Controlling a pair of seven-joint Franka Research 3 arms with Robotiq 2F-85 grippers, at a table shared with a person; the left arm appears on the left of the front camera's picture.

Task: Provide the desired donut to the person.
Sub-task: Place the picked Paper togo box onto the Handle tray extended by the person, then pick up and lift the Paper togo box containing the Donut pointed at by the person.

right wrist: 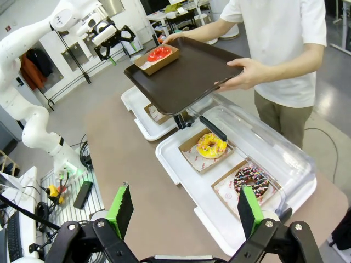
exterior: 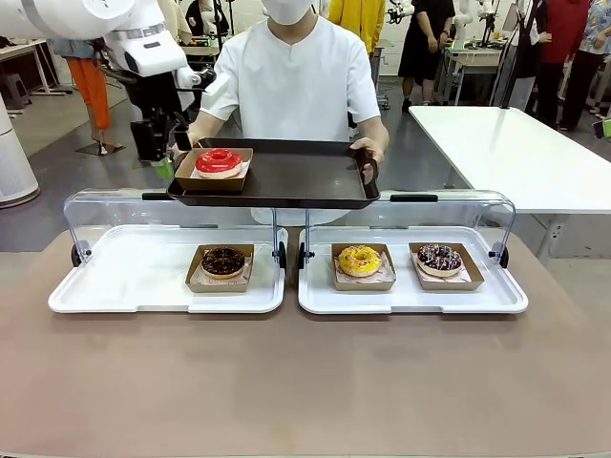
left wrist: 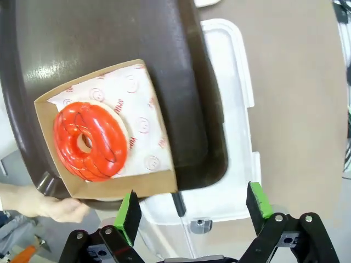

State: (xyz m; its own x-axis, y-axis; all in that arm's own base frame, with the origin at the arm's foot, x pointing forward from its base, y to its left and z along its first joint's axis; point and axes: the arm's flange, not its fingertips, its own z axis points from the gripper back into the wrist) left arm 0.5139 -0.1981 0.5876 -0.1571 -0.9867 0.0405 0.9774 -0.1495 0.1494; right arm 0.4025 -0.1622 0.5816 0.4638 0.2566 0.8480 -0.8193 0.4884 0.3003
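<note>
Red donut (left wrist: 89,141) sits boxed on tray (left wrist: 109,33) held by person (exterior: 296,91). Left gripper (left wrist: 193,207) fingers spread, empty, beside it; right gripper (right wrist: 184,211) spread too. Left should back off w/o nudging tray.

left gripper (left wrist: 194,211): jaws spread wide, pointing straight down, green pads (left wrist: 129,216) facing each other. left arm (exterior: 143,48) stretched forward, wrist bent down. right gripper (right wrist: 184,211): jaws wide apart too, looks angled down, hard to judge.

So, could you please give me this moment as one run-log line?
left gripper: open, empty, beside brown tray | red donut: in box on tray, person holding it | right gripper: open, empty, above table
</note>
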